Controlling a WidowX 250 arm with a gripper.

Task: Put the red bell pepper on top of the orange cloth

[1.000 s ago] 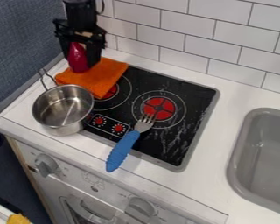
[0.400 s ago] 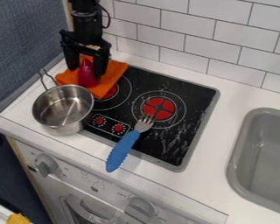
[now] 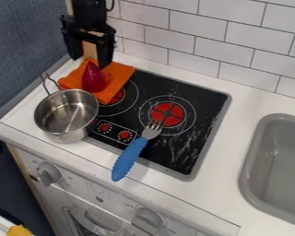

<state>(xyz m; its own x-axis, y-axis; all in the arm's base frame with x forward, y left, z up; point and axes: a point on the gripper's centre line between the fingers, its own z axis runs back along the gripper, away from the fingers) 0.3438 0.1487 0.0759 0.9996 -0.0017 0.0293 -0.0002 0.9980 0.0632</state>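
At the upper left of the camera view, the gripper (image 3: 90,57) hangs open just above and behind the pepper, its two fingers spread with nothing between them. The red bell pepper (image 3: 94,79) rests on the orange cloth (image 3: 116,75), pointed end up. Part of the cloth lies over the stove's back left corner, the rest over the white counter.
A steel pot (image 3: 66,113) stands right in front of the cloth, its handle toward the back left. A blue-handled fork (image 3: 130,158) lies across the black stove top (image 3: 196,124). The grey sink (image 3: 275,166) is at the right; a tiled wall (image 3: 236,46) runs behind.
The gripper came down a little to the right with the pepper, which now rests on the cloth. Its fingers have opened and the gripper has risen away from the pepper.
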